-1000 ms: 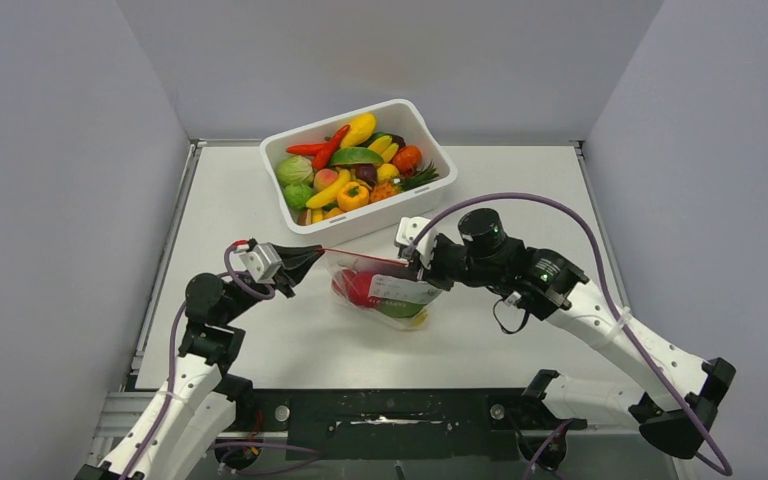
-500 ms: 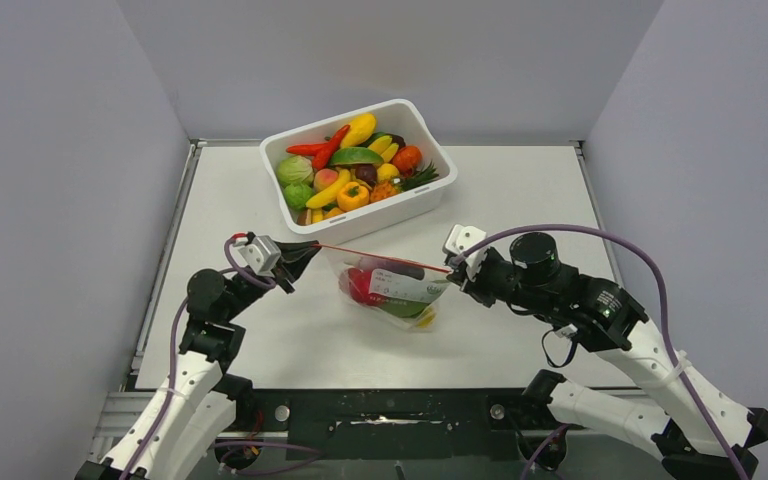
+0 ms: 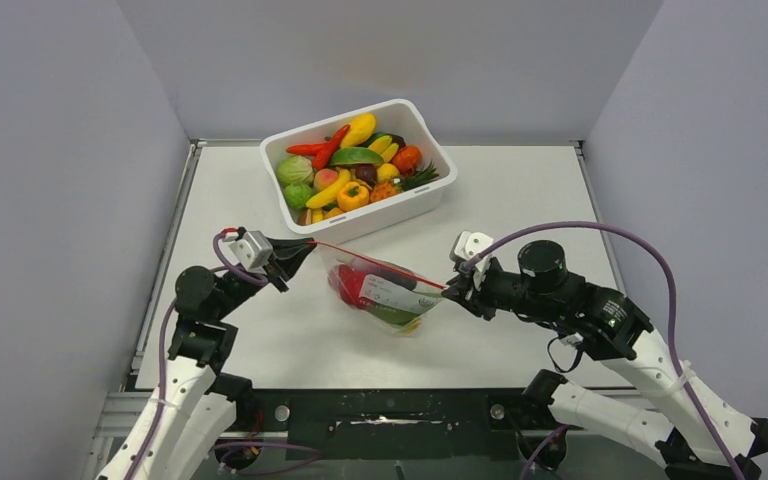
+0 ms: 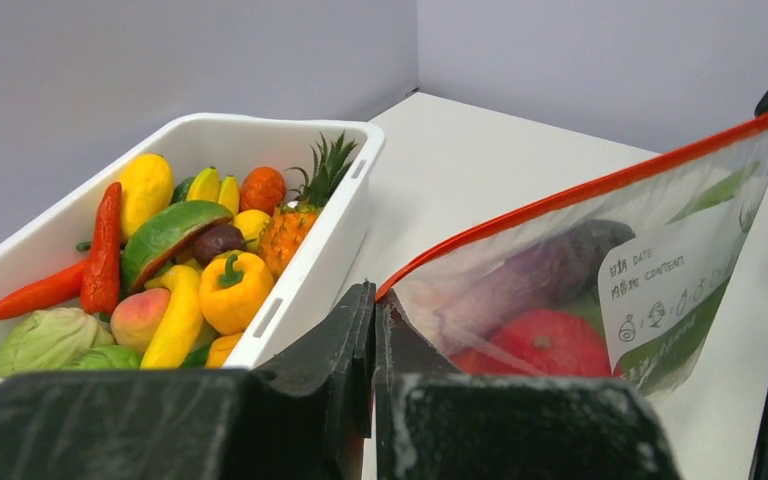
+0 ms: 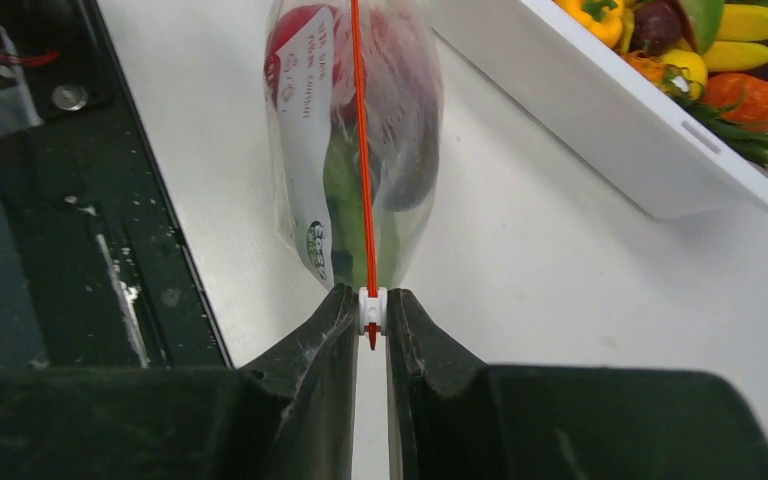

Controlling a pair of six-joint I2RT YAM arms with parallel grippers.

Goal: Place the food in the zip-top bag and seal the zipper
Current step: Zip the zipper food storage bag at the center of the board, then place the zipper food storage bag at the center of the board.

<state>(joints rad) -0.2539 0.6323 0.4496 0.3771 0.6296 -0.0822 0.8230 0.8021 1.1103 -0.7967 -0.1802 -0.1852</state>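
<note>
Two robot arms hold a clear zip-top bag (image 3: 385, 296) stretched between them in the middle of the top view, just below a white tub (image 3: 360, 226) heaped with toy fruits and vegetables. The bag hangs belly down over the grey table (image 3: 520, 190); we cannot tell whether its bottom touches the surface. Inside we see a red tomato-like piece (image 4: 545, 342), a dark purple aubergine (image 4: 550, 272) and something green behind the printed label.

The left gripper (image 3: 295, 258) is clamped tight on the left end of the red-orange zipper (image 3: 380, 266). The right gripper (image 3: 452, 290) is pinched on the white slider (image 5: 371, 310) at the far right end of that strip.

The zipper's long axis runs straight from one gripper to the other, sloping slightly down toward the right of the frame. In the right wrist view it reads as a single thin taut line running away from the fingers toward the top of the frame, with no gap showing between the bag's lips.

We judge that the slider sits at the end of its travel, nearest the right arm, so the seal looks finished or nearly so. Any further pull would go along the strip, away from the left gripper.
</note>
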